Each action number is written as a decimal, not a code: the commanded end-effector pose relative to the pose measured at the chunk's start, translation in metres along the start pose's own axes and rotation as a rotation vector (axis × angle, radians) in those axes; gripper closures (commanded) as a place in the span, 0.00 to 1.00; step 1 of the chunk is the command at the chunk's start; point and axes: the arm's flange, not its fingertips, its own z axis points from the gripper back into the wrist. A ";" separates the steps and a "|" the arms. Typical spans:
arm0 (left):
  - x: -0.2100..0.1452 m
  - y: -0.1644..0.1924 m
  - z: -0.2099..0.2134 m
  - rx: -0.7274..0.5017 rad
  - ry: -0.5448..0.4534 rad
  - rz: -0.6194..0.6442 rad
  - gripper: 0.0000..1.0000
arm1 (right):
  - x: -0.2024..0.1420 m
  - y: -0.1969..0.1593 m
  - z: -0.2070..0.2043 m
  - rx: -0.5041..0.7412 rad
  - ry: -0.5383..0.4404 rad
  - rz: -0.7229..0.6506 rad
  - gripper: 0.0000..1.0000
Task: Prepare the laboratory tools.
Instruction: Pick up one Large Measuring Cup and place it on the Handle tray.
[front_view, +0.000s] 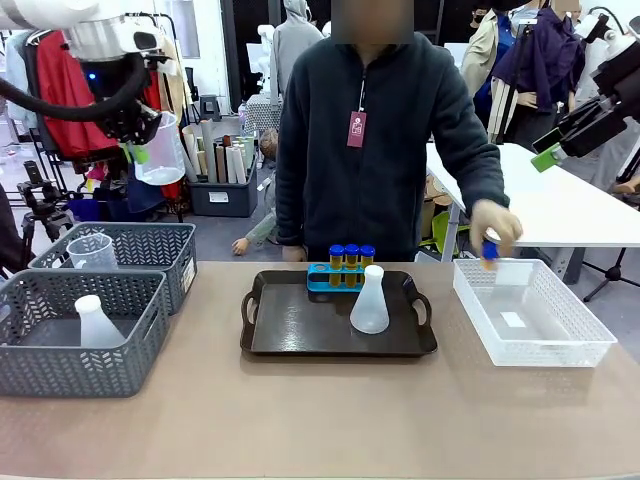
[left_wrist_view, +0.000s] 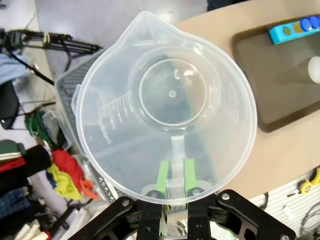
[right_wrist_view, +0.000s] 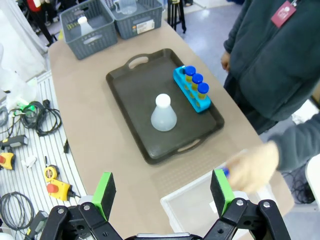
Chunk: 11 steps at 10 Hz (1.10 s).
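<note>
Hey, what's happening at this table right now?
The robot's left end effector is shut on the handle of a clear measuring beaker, high above the grey baskets. The person's hand holds a blue-capped tube over the white basket. On the dark tray stand a conical flask and a blue rack with three tubes. The right end effector hangs open and empty.

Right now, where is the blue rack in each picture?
Front view: blue rack at centre, on the dark tray's far edge.
Left wrist view: rack in the top right corner.
Right wrist view: rack right of centre, near the person.
Shared landmark: the dark tray beneath it.
</note>
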 end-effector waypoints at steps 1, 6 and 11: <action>0.012 -0.027 0.015 0.043 -0.019 -0.134 1.00 | 0.002 0.000 0.000 0.007 -0.017 0.002 0.00; 0.036 -0.104 0.007 0.005 -0.032 -0.418 1.00 | 0.002 0.000 0.000 0.007 -0.017 0.002 0.00; 0.039 -0.131 -0.015 -0.014 -0.016 -0.459 1.00 | 0.002 0.000 0.000 0.007 -0.017 0.002 0.00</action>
